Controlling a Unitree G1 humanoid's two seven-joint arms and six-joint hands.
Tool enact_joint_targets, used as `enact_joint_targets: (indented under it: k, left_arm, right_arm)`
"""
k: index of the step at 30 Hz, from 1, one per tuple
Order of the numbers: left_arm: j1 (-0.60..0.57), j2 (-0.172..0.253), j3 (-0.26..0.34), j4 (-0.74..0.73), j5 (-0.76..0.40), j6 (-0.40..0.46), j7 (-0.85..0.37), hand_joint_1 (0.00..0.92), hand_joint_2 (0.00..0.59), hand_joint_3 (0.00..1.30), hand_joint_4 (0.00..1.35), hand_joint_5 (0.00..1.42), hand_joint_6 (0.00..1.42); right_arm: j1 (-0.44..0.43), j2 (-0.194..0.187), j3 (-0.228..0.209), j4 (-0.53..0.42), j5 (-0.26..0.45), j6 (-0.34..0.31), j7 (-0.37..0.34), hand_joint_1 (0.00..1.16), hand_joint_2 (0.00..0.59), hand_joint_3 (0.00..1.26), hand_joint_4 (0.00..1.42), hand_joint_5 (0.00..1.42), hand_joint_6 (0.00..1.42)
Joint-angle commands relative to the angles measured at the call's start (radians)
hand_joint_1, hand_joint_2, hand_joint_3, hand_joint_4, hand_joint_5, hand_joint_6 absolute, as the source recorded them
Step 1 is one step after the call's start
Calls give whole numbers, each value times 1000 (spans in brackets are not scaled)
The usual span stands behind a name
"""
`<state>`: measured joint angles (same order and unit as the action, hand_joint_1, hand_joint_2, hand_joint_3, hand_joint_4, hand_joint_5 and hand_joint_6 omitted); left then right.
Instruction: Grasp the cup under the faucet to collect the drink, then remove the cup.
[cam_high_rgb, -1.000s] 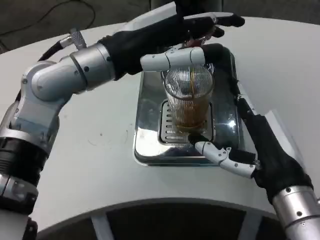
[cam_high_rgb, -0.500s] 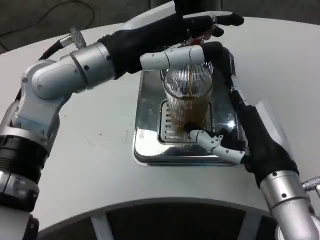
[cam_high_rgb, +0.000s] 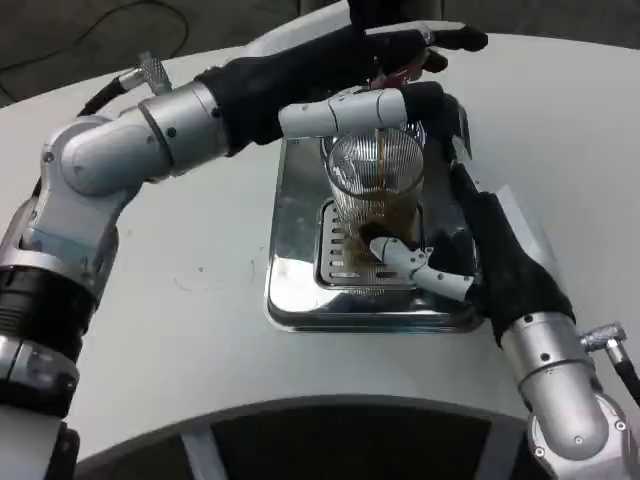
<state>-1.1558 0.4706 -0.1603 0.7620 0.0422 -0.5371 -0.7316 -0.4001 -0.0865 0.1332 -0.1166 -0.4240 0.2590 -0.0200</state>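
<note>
A ribbed clear glass cup (cam_high_rgb: 377, 170) stands on the grille of the shiny metal drip tray (cam_high_rgb: 297, 300). Brown drink (cam_high_rgb: 390, 215) fills its lower part, and a thin brown stream falls into it from the faucet (cam_high_rgb: 405, 68) above. My right hand (cam_high_rgb: 497, 262) closes in on the cup from the right: its white thumb touches the front of the base, and its dark fingers stretch out to the right of the glass. My left hand (cam_high_rgb: 330, 65) reaches across from the left and holds the faucet's lever. Its fingers lie over the top, and its white thumb runs just above the cup's rim.
The round white table (cam_high_rgb: 180, 300) spreads around the tray, and its front edge curves close below the tray. My left forearm (cam_high_rgb: 150, 140) crosses above the table's left half. A dark floor with a cable lies beyond the far edge.
My right hand has slid forward and inward; its thumb moved from the tray's front rim up onto the cup's base. The drink has risen slightly. The left hand stays on the lever.
</note>
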Motion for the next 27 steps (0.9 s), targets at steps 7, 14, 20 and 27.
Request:
enact_joint_targets:
  k: [7, 14, 20, 27]
  left_arm:
    - [6, 8, -16, 68, 39, 17, -27, 0, 81, 146, 36, 110, 44]
    - [-8, 8, -14, 95, 38, 1, -28, 0, 81, 146, 36, 110, 44]
    - [-20, 4, -16, 113, 40, -9, -31, 0, 86, 146, 36, 110, 44]
    - [-27, 0, -19, 124, 43, -18, -35, 0, 89, 147, 36, 110, 44]
  right_arm:
    - [-69, 5, -5, 106, 37, -60, -26, 728, 229, 0, 0, 16, 0]
    - [-105, 4, -11, 176, 56, -90, -45, 735, 227, 0, 0, 15, 0]
    - [-128, 3, -14, 215, 68, -104, -55, 745, 223, 0, 0, 15, 0]
    - [-148, 4, -19, 257, 80, -118, -65, 751, 222, 0, 0, 22, 0]
